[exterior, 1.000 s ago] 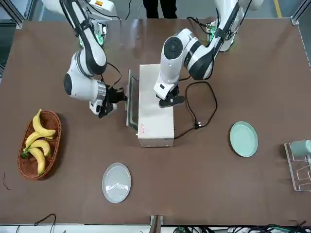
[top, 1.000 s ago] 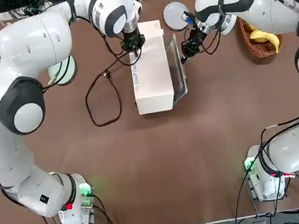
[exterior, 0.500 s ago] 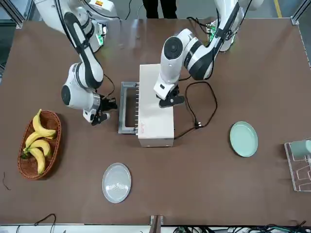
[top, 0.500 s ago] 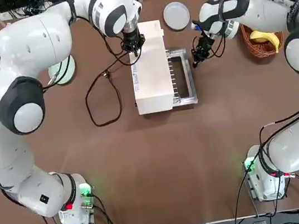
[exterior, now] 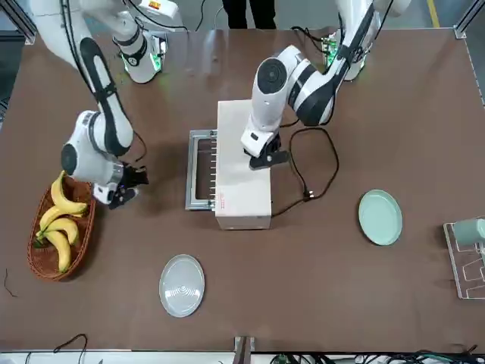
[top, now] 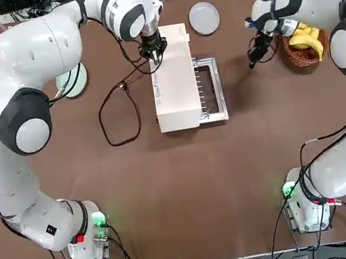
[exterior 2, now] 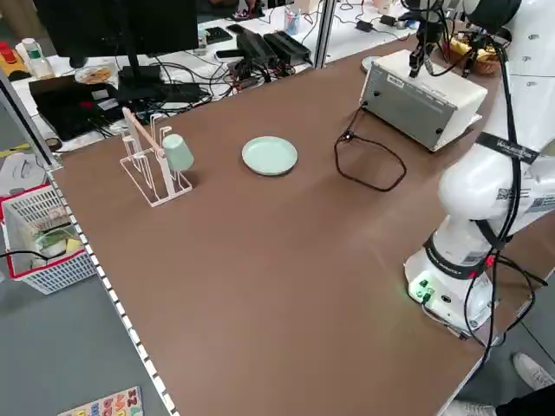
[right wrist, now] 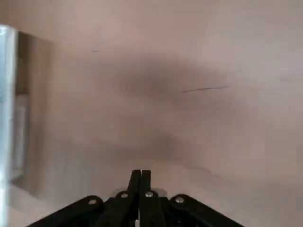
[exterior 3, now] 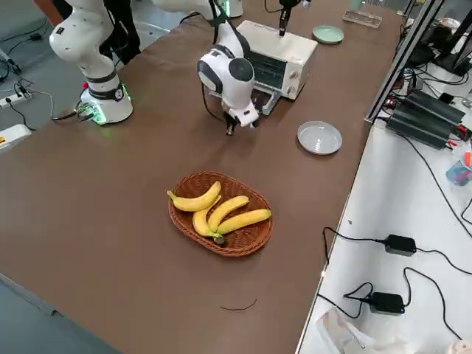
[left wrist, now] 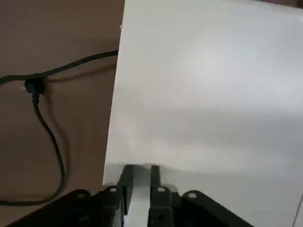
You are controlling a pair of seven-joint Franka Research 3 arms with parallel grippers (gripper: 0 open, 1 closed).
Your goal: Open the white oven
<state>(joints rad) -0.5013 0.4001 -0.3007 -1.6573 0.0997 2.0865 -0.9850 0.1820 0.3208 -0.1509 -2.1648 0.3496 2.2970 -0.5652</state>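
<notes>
On table, white oven (top: 174,80) door-down

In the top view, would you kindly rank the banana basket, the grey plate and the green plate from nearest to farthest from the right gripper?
From the right gripper:
1. Banana basket, just beside it toward the table's right edge.
2. Grey plate, at the far edge, beyond the white oven.
3. Green plate, across the table, left side.

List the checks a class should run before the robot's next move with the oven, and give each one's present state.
1. Oven door down flat: ok.
2. Right gripper clear of door, fingers shut: ok.
3. Left gripper on oven top, steadying it: ok.
4. Left fingers nearly shut, holding nothing: ok.
5. Basket beside right arm, contact: none.
6. Cord clear of door: ok.
</notes>
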